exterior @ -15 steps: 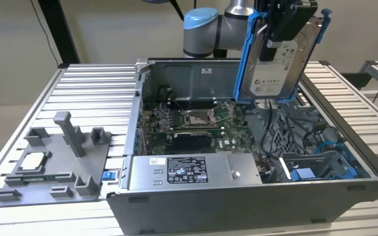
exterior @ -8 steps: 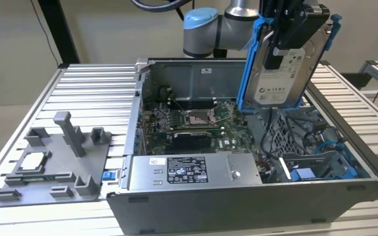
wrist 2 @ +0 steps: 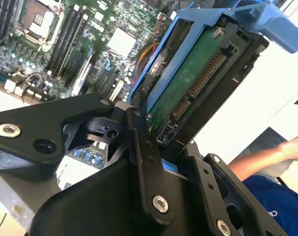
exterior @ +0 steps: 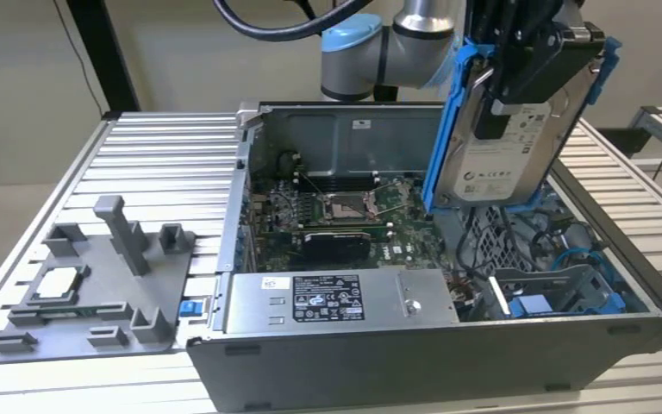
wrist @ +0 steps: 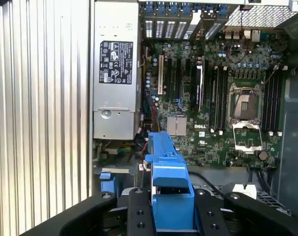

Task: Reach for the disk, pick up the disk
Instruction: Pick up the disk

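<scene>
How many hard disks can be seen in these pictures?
1. The disk, in its blue rails, hangs upright in the gripper above the open case, over its side at the exterior view's right. Other disks may sit hidden in the bays below.

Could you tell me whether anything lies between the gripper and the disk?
Nothing: in the exterior view the gripper is clamped directly on the disk, held above the open computer case.
</scene>
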You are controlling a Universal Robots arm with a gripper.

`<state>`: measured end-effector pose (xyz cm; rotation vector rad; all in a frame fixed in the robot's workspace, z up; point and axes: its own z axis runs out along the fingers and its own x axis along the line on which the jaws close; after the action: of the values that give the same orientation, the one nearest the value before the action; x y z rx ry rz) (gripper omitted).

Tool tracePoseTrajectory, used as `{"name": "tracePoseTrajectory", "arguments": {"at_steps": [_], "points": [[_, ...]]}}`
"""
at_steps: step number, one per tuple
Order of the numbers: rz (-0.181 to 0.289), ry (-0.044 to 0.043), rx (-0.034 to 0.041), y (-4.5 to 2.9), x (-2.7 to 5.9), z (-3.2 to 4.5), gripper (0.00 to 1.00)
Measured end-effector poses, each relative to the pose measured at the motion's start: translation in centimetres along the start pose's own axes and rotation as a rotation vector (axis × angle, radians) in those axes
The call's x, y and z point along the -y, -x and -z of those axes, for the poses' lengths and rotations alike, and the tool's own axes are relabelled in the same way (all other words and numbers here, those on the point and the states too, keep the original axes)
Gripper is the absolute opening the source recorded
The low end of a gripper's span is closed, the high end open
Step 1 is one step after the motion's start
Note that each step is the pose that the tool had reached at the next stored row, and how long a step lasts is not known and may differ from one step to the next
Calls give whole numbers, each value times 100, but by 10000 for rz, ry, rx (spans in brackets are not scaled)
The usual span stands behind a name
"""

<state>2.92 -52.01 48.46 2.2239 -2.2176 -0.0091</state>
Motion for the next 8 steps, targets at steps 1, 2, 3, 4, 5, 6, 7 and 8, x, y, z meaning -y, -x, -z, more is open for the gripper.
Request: {"name": "tracePoseTrajectory", "arguments": {"at_steps": [1, 2, 3, 4, 5, 6, 7, 8], "points": [[-1, 0, 0, -26, 0, 0, 0], [-2, 0, 1, -53, 0, 0, 0], [-2, 0, 1, -81, 0, 0, 0], [-3, 0, 1, -110, 0, -1, 0], [-4, 0, 0, -138, 0, 0, 0], [-6, 0, 0, -166, -1, 0, 0], [-8, 0, 1, -196, -1, -1, 0], [-9, 0, 1, -224, -1, -1, 0]]}}
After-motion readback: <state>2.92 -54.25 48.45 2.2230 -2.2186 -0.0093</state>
